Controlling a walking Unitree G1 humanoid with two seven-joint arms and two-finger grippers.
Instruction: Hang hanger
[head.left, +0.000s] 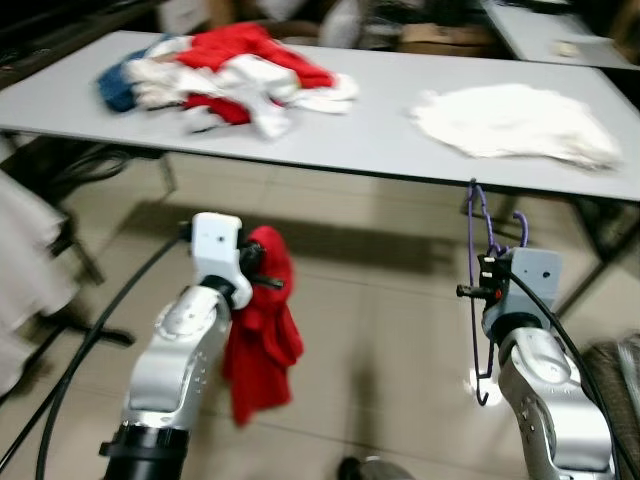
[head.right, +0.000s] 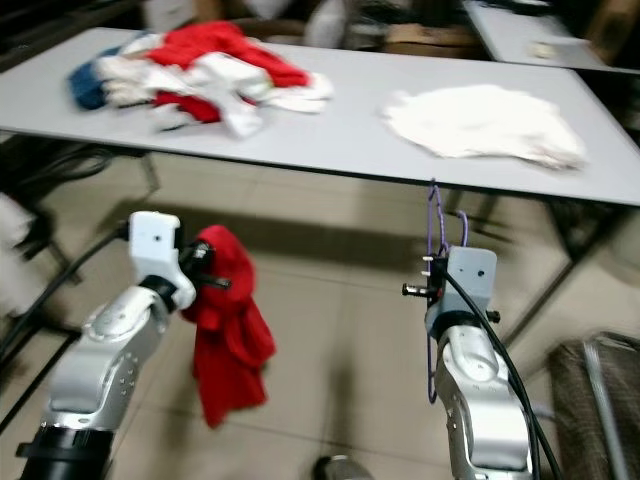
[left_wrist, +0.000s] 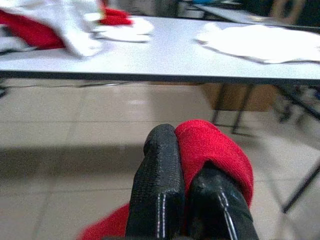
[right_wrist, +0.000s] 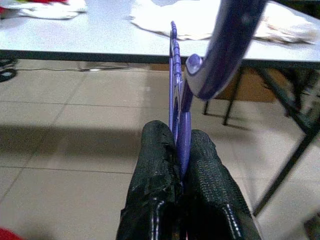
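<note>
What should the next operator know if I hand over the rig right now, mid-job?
Left gripper: jaws shut on the red garment, which hangs over the floor in front of the grey table.
Right gripper: jaws shut on the purple hanger, held upright just below the table edge.
On the table: a red-and-white clothes pile and a white cloth.
Done: both items picked up.
Left: garment is not on the hanger yet; hanger not hung.
</note>
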